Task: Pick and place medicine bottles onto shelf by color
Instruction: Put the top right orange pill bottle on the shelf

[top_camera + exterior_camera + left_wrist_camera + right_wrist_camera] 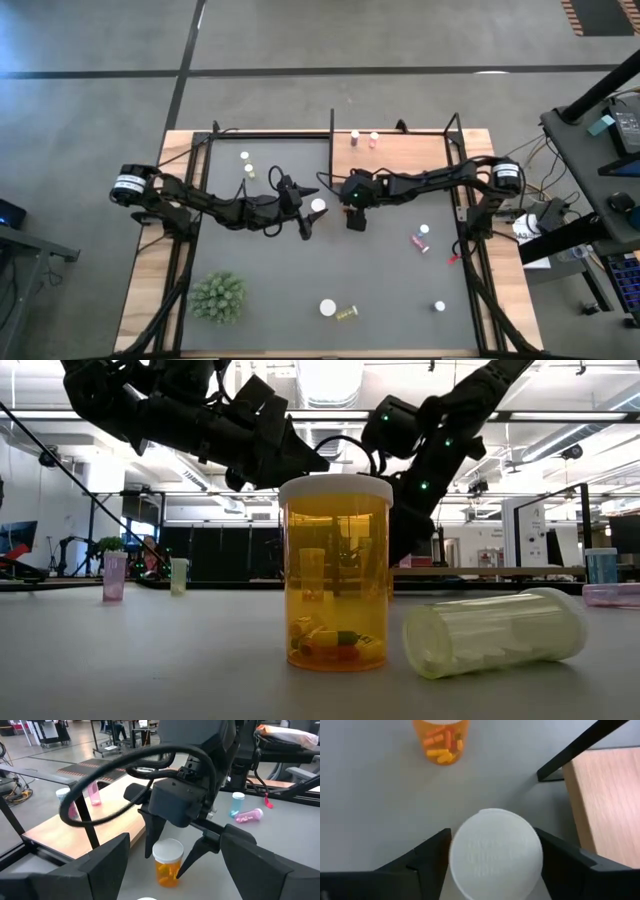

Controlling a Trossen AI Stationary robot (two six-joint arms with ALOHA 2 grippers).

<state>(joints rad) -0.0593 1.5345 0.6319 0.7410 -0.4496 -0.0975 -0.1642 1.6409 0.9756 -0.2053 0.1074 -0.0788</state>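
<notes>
Straddling the upright orange pill bottle (168, 862), white cap between its spread, not-yet-gripping jaws, the right gripper (170, 854) risks tipping it if one finger lands first, left gripper (303, 215) released alongside.

Ceiling strip lights (330, 380) flood the low view, leaving both arms as dark silhouettes. The overhead view is evenly lit with soft shadows. The white cap (495, 852) in the right wrist view looks slightly blurred, perhaps too close.
</notes>
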